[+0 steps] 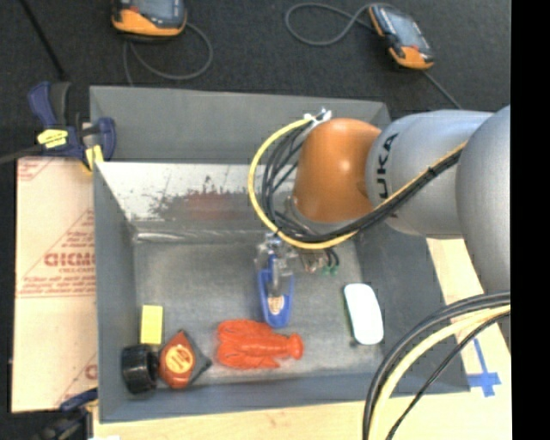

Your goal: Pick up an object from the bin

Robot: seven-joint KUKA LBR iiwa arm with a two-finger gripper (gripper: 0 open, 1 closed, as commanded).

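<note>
End effector [273,260] sat at upper end of blue oblong object [276,302]; open or clamped could not be told. Orange toy [256,344] lay just below that object, white mouse [363,314] to its right.

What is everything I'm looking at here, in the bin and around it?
Grey metal bin: one, grey, centre.
Yellow rectangular block: one, yellow, bin floor, left.
Black round thing: one, black, front left corner.
Orange tape measure: one, orange, beside the black round thing.
Orange-red lobster-shaped toy: one, orange-red, front middle.
Blue elongated thing: one, blue, middle, just below the gripper.
White oval thing: one, white, right.
Orange-and-black cabled devices: two, outside, beyond the bin.
Robot arm: one, silver-grey with orange cover, from the right.
Gripper: one, over the blue elongated thing.
</note>
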